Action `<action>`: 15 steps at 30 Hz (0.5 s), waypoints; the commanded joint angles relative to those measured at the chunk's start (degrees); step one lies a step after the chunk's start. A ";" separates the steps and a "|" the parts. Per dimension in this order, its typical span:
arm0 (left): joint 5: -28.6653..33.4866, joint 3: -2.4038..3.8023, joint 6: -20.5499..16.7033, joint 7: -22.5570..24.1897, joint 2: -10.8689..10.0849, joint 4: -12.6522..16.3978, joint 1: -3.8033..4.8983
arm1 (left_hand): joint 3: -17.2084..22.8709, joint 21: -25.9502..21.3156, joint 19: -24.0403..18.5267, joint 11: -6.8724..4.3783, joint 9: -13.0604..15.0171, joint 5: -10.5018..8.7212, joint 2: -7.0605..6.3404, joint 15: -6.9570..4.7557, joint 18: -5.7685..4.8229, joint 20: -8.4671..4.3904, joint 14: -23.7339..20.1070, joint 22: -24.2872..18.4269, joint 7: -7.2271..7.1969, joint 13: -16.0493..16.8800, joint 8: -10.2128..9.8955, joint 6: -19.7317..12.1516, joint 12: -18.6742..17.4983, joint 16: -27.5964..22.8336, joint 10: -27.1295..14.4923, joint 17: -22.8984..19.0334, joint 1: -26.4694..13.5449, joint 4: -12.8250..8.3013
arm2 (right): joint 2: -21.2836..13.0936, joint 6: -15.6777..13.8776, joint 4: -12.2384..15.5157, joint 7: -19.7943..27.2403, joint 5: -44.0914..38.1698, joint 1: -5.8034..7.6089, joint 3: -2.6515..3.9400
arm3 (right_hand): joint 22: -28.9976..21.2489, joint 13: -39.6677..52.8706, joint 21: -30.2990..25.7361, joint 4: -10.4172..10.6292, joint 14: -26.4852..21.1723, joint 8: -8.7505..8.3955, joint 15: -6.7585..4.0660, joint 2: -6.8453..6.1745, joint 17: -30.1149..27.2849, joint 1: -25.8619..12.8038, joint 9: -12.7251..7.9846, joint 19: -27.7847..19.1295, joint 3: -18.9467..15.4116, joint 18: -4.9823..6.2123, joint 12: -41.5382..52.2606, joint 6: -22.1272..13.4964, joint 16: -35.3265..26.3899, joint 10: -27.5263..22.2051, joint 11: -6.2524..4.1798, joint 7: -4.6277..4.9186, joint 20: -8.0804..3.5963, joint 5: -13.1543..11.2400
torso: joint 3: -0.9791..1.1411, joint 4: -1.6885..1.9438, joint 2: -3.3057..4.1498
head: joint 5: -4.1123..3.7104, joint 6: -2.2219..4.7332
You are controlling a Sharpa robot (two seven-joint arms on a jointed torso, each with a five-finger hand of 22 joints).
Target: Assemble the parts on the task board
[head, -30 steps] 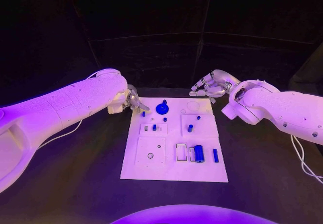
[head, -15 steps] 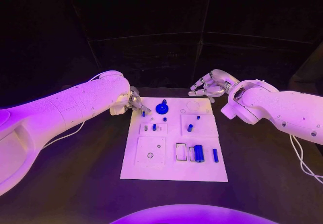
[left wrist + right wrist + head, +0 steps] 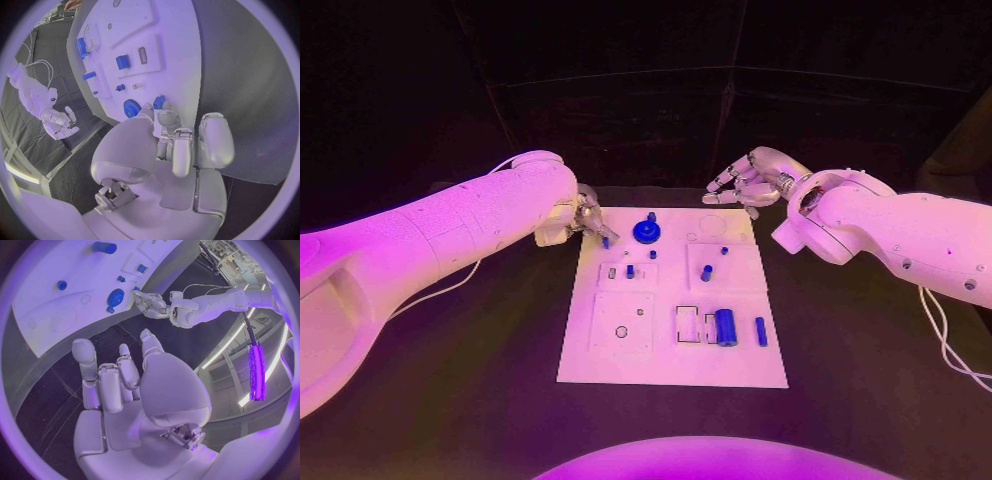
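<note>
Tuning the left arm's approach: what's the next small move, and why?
Probably ease the left hand the last bit onto the small blue part at the task board's far left corner. Its fingertips sit right beside that part with nothing held, while the right hand hovers off the board's far edge.

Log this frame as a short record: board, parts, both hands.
board: white plate lying mid-table
parts: blue gear at the far edge; large blue cylinder and slim blue pin nearer the robot, toward the right side
left hand: at the board's far left corner, fingertips by a small blue peg; whether it grips the peg cannot be told
right hand: beyond the board's far right corner, off the board, fingers apart, holding nothing
</note>
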 commanded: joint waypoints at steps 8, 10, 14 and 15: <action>-0.29 0.02 -0.65 1.82 -0.63 1.04 0.06 | 15.54 -0.13 0.09 -0.40 -0.85 1.63 0.62 -0.28 0.07 -0.70 5.95 -0.13 0.25 -1.52 -0.54 -1.20 -1.74 0.35 -0.65 15.09 7.47 -8.50 | 0.06 0.06 0.02 0.43 0.12 0.12 0.03 | -0.05 -0.09 -0.20 0.05 2.72 0.25 -0.42 0.41 -0.04 -0.12 -0.05 -0.36 -0.30 0.73 -0.22 -0.21 -0.22 -0.24 -0.15 -0.13 -0.11 0.18 | -0.01 -0.05 -0.01 | -0.05 -0.20; -0.29 0.03 -1.00 1.93 -1.28 1.99 0.07 | 20.89 -0.21 0.08 -0.27 -0.57 1.71 -1.39 -0.08 0.15 -0.61 5.95 -0.13 0.14 -1.83 0.04 -1.30 -1.87 0.35 -0.34 15.09 5.18 -9.28 | 0.03 0.06 0.02 0.44 0.12 0.12 0.03 | -0.05 -0.09 -0.20 0.05 2.72 0.25 -0.42 0.41 -0.04 -0.12 -0.05 -0.36 -0.30 0.73 -0.22 -0.21 -0.22 -0.24 -0.15 -0.13 -0.11 0.18 | -0.02 -0.03 -0.01 | -0.15 -0.21; -0.30 0.08 -1.98 1.89 -2.80 4.16 0.14 | 32.27 -0.31 0.13 -0.35 0.44 1.40 -5.51 -0.47 -0.01 -0.15 5.95 0.03 0.44 -2.21 1.85 -1.62 -1.68 0.35 0.36 15.09 -0.83 -10.73 | -0.07 0.01 0.04 0.43 0.12 0.12 0.03 | -0.05 -0.09 -0.20 0.05 2.72 0.25 -0.42 0.41 -0.04 -0.12 -0.05 -0.36 -0.30 0.73 -0.22 -0.21 -0.22 -0.24 -0.15 -0.13 -0.11 0.18 | 0.02 0.09 -0.07 | -0.29 -0.26; -0.30 0.10 -2.30 1.85 -3.24 4.80 0.19 | 32.93 -0.32 0.13 -0.19 0.54 1.40 -5.70 -0.30 0.06 -0.29 5.95 0.04 0.13 -2.24 2.04 -1.59 -1.65 0.35 0.40 15.09 -1.11 -10.92 | -0.08 0.00 0.04 0.43 0.12 0.12 0.03 | -0.05 -0.09 -0.20 0.05 2.72 0.25 -0.42 0.41 -0.04 -0.12 -0.05 -0.36 -0.30 0.73 -0.22 -0.21 -0.22 -0.24 -0.15 -0.13 -0.11 0.18 | 0.06 0.10 -0.11 | -0.26 -0.26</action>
